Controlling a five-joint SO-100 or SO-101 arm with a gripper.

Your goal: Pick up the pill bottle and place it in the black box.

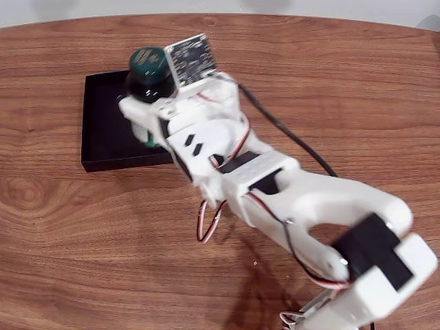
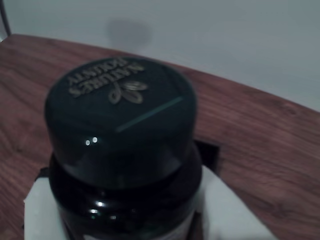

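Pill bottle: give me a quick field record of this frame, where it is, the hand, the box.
bottle: pill bottle, upright, dark green cap with gold print
bottle position: over the right part of the black box in the fixed view; whether it touches the floor of the box cannot be told
hand: hand shut on the bottle's body, white fingers at both sides
surface: wooden table
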